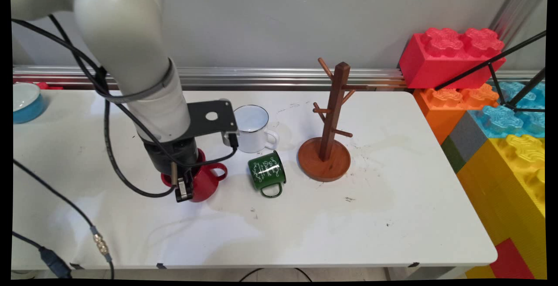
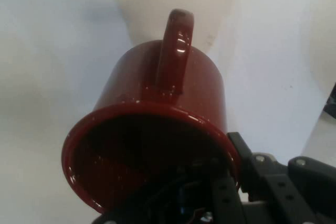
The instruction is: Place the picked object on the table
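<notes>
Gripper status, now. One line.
Gripper: shut on the red mug, one finger inside the rim, one outside.

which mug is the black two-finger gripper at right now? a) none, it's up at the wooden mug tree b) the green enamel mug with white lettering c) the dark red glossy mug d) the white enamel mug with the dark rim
c: the black two-finger gripper is down at the rim of the dark red glossy mug, and the hand view shows that mug's mouth right against the gripper's linkage.
</notes>
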### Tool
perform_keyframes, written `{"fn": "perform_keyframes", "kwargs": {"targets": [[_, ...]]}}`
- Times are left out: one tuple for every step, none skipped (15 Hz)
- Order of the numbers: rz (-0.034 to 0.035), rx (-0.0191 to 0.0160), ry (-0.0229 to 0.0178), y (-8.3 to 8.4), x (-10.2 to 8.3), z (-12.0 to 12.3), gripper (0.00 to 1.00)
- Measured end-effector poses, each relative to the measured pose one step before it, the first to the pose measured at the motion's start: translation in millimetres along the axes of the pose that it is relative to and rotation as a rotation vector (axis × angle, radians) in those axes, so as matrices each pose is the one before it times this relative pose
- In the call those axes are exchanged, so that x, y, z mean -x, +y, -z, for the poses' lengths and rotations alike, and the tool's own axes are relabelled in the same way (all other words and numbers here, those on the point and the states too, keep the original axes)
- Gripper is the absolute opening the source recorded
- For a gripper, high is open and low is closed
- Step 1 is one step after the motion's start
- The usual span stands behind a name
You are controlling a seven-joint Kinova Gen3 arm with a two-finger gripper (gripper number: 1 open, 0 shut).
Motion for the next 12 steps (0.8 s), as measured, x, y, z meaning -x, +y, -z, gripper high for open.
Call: {"fn": "perform_keyframes", "kwargs": {"targets": [[0.00548,0.00534,-0.01258,-0.28,-1.54,-4.25,0.0],[0.00567,0.0051,-0.01244,-0.71,-1.88,-4.8,0.0],[0.00724,0.00493,-0.01166,-0.72,-1.24,-4.58,0.0],[0.00747,0.00447,-0.01047,-0.55,-0.84,-3.84,0.0],[0.0076,0.00421,-0.00963,-0.69,-1.05,-4.18,0.0],[0.00666,0.0032,-0.0072,-0.74,-1.24,-3.88,0.0],[0.00472,0.00166,-0.00388,-0.67,-1.36,-3.13,0.0],[0.00596,0.00176,-0.00393,-0.67,-1.56,-3.4,0.0],[0.00499,0.00177,-0.00295,-0.53,-1.71,-3.1,0.0],[0.00371,0.00138,-0.00203,-0.41,-1.37,-2.61,0.0],[0.00411,0.00013,-0.00069,-0.58,-1.59,-2.72,0.0],[0.00298,-0.0005,-0.00071,-0.53,-1.71,-2.45,0.0]]}}
